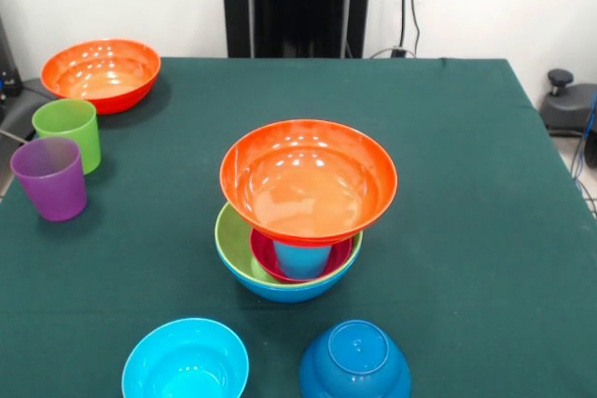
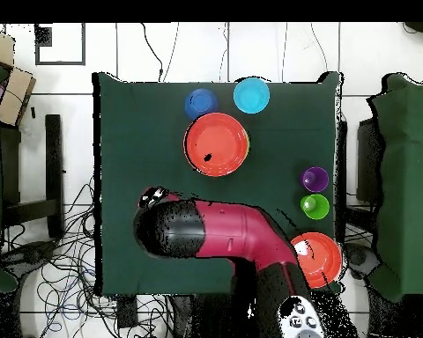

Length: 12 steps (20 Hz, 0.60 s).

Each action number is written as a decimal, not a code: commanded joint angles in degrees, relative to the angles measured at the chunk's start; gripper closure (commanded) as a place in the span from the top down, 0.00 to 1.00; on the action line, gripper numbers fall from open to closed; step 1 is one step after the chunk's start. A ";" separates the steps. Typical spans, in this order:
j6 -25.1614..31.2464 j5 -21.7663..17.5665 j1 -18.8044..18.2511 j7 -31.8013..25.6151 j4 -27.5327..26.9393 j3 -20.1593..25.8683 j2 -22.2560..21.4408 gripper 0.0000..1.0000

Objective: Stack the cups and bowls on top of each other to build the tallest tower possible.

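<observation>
Nearest the front edge sit two small bowls not yet used: a cyan bowl (image 1: 186,361), mouth up, and just beside it a dark blue bowl (image 1: 354,363) that looks turned upside down. Behind them, mid-table, stands the tower (image 1: 298,216): a blue bowl (image 1: 284,290) at the bottom with a green bowl (image 1: 233,249) nested in it, a magenta bowl (image 1: 266,261) inside that, a light blue cup (image 1: 301,258) standing in the magenta one, and an orange bowl (image 1: 308,179) perched on the cup, tilted slightly.

Well apart at one side of the table (image 1: 466,184) wait a purple cup (image 1: 51,177) and a green cup (image 1: 69,132), close together, with a second orange bowl (image 1: 101,72) farther back in the corner.

From overhead the arm (image 2: 224,233) reaches over the table, away from the tower; the tool (image 2: 152,195) seems to be at its end, but I cannot tell whether it is apart or together.

I would judge the job about half done: five pieces stacked, five loose.
</observation>
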 commanded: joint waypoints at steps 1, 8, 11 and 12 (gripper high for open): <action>2.38 -6.89 -9.02 -23.91 3.14 9.29 -0.40 1.00; 5.44 -6.25 -15.86 -26.80 6.04 15.52 -3.91 1.00; 4.44 -6.32 -17.31 -26.21 6.84 17.34 -3.64 1.00; 4.11 -6.34 -17.79 -26.01 7.10 17.94 -3.55 1.00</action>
